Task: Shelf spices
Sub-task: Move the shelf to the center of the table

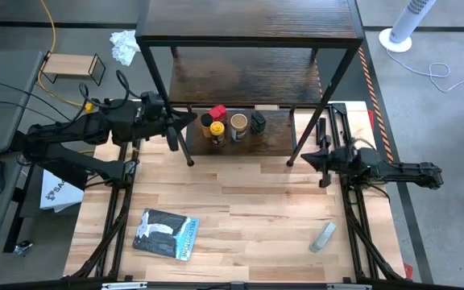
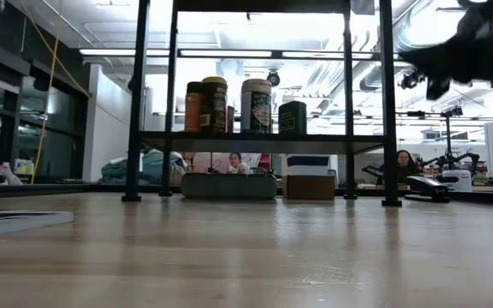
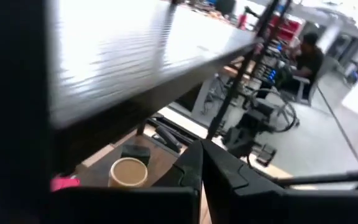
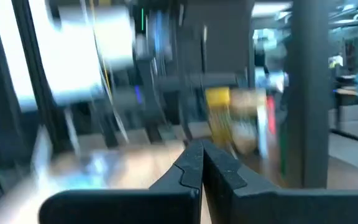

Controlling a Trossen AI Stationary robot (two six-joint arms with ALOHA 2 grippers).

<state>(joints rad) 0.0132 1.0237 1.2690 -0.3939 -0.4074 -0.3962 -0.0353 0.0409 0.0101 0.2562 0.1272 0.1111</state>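
Observation:
The shelf (image 1: 248, 32), dark wood boards in a black frame, stands at the table's far side. The spices stand together upright on its lowest board (image 1: 276, 137): a red one (image 1: 217, 111), a yellow-lidded jar (image 1: 216, 129), a tan-lidded jar (image 1: 238, 125) and a small black one (image 1: 258, 122). My left gripper (image 1: 190, 118) is shut on nothing, raised just left of them by the shelf's left front post; its wrist view looks down on the tan lid (image 3: 128, 172). My right gripper (image 1: 303, 158) is shut on nothing beside the right front leg (image 1: 291, 161).
A flat blue-grey packet (image 1: 166, 234) lies near the front left and a grey-white tube (image 1: 322, 236) near the front right. A small light-wood rack (image 1: 71, 66) stands off the table's left. The middle of the tabletop (image 1: 248, 201) is bare wood. People sit in the room behind (image 2: 234, 161).

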